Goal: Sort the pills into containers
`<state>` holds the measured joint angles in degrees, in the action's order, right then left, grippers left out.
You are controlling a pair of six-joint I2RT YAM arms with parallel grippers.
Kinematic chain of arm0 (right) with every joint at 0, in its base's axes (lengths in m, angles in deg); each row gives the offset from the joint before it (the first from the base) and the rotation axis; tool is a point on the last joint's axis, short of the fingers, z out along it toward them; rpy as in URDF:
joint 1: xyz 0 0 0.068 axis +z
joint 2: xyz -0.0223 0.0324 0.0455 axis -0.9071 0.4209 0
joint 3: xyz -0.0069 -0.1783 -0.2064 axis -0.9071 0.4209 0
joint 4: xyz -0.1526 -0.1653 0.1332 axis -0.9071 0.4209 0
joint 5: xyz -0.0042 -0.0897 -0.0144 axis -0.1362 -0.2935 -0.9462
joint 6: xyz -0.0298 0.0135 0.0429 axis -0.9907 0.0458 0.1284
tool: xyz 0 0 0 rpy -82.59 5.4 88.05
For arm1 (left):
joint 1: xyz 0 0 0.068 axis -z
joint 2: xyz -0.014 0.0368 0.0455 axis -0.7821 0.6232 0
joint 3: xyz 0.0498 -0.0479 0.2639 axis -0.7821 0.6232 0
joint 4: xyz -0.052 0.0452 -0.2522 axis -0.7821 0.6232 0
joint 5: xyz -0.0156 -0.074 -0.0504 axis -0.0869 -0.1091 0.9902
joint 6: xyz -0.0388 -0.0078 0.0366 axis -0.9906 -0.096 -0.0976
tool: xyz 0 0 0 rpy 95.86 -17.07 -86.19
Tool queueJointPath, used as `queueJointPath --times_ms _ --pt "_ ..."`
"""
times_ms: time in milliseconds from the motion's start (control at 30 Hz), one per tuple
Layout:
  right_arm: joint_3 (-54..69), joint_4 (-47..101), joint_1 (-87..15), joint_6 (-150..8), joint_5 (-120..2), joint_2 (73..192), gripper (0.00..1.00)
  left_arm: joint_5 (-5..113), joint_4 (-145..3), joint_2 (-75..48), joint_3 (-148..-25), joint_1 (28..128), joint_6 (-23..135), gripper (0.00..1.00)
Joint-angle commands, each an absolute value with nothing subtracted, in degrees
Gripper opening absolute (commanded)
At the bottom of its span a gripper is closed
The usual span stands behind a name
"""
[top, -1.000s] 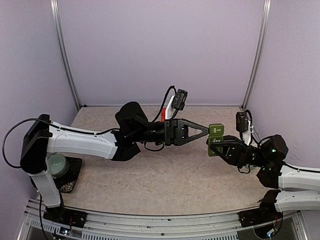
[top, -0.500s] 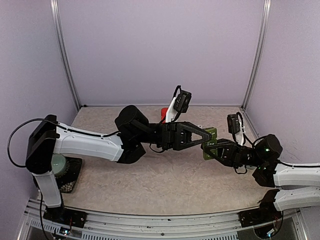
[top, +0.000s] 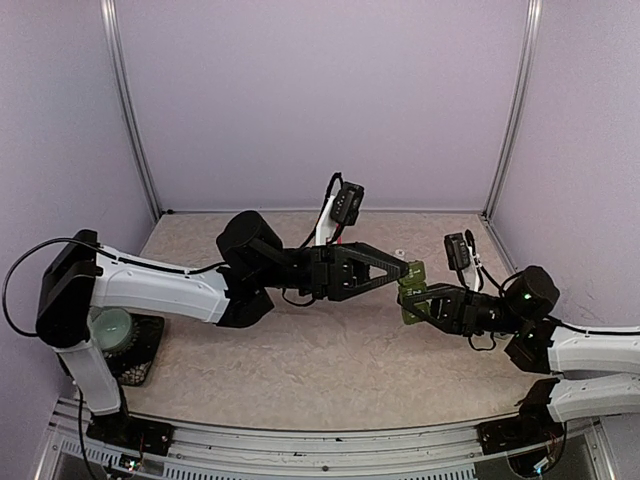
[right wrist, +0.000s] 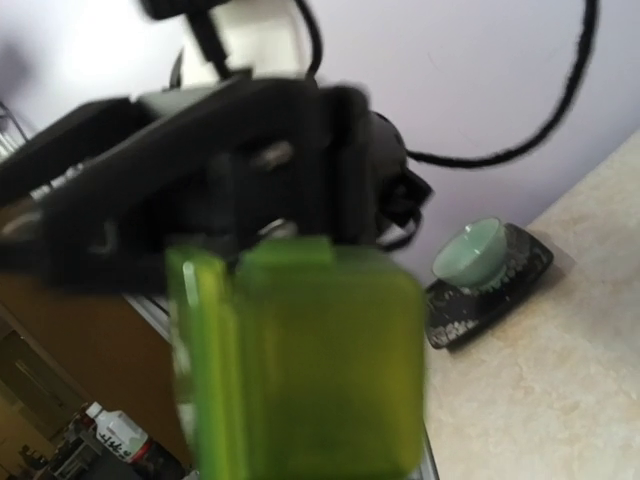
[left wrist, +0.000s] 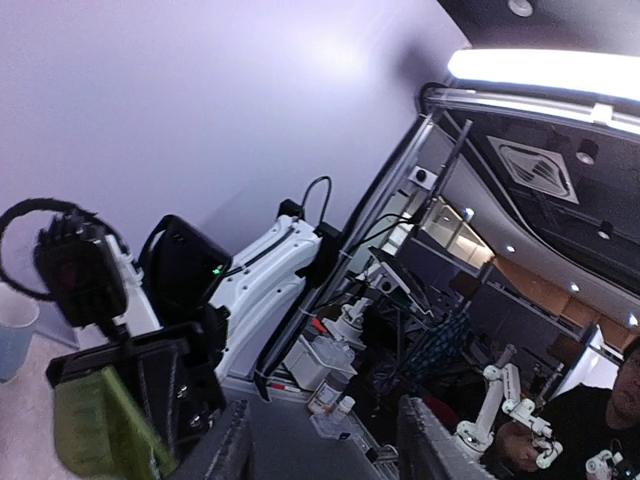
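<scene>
**Right claw.** The right claw [top: 421,299] is clenched on the containers [top: 412,284]. The green strip is held clear of the counter [top: 330,350], at about 3 o'clock from the counter's centre in the top view. In the right wrist view the containers [right wrist: 310,360] fill the lower middle of the frame and are badly blurred. A thinner green panel shows at their 9 o'clock edge. It may be a hinged lid standing open, but this cannot be confirmed.

**Left claw.** The left claw [top: 402,271] is released. In the left wrist view its fingers [left wrist: 228,448] stand apart with nothing between them. The tips lie just beside the strip, at about 10 o'clock from it in the top view. Contact cannot be told. In the left wrist view the containers [left wrist: 95,430] appear at 8 o'clock, outside the gap.

**Surroundings.** A pale cup [top: 113,326] rests on a dark tray [top: 142,366] at about 8 o'clock, well apart from both claws.

**Task status (a judgement).**
- No pill can be identified in any view.
- A pale speck [top: 400,252] lies on the counter at 12 o'clock from the strip. It is too small to name.
- No compartment can be seen to hold anything.
- The work is judged to be at the preparation stage: the strip is presented between the two arms, probably for lid handling.
- All sorting is taken as outstanding. The lids are to be opened, the pills found, and each one placed in its compartment.
</scene>
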<state>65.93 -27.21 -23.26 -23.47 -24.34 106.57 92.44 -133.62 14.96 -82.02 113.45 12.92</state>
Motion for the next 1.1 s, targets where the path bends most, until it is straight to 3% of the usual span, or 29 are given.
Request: queueJointPath --times_ms 0,133,400,1067 --pt "62.69 -18.03 -23.88 -26.04 -23.29 105.06 0.00 85.28 -124.07 7.06 -76.60 111.23 21.98 0.55" --pt "61.83 -15.70 -24.08 -26.00 -20.87 104.79 0.00 83.72 -121.38 3.34 -72.19 109.94 24.01 0.63" --pt "59.75 -14.53 -24.03 -25.05 -18.13 105.68 0.00 74.43 -103.40 3.24 -73.57 109.62 31.96 0.66" --pt "58.59 -13.00 -23.89 -26.24 -16.09 108.54 0.00 78.29 -101.88 7.44 -78.16 110.15 33.31 0.66"
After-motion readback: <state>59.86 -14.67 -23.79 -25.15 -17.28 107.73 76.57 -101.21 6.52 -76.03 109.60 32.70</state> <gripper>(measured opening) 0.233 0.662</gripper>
